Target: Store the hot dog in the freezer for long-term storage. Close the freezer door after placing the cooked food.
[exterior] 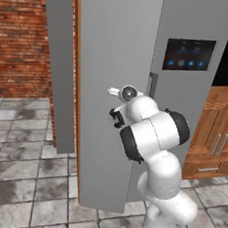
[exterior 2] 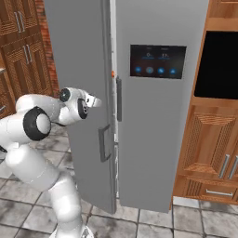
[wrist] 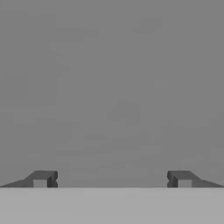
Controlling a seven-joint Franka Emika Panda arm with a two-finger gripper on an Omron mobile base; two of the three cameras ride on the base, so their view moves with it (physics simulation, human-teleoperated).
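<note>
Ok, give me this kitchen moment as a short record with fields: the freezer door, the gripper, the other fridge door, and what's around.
Freezer door: tall plain flat grey panel, nearly shut, a narrow gap at its edge.
Gripper: two dark fingertips wide apart, nothing between them, facing the grey panel close up.
Arm: white, bent against the panel's outer face.
Other door: grey, with a black display panel.
Surroundings: brick wall, wooden cabinets, tiled floor.

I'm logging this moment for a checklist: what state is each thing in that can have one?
freezer door: ajar, not yet shut against the fridge.
door with the black display panel: closed.
gripper: open, nothing between the fingertips, facing a plain grey surface close up.
wooden cabinet doors: closed.
drawer below them: closed.
</note>
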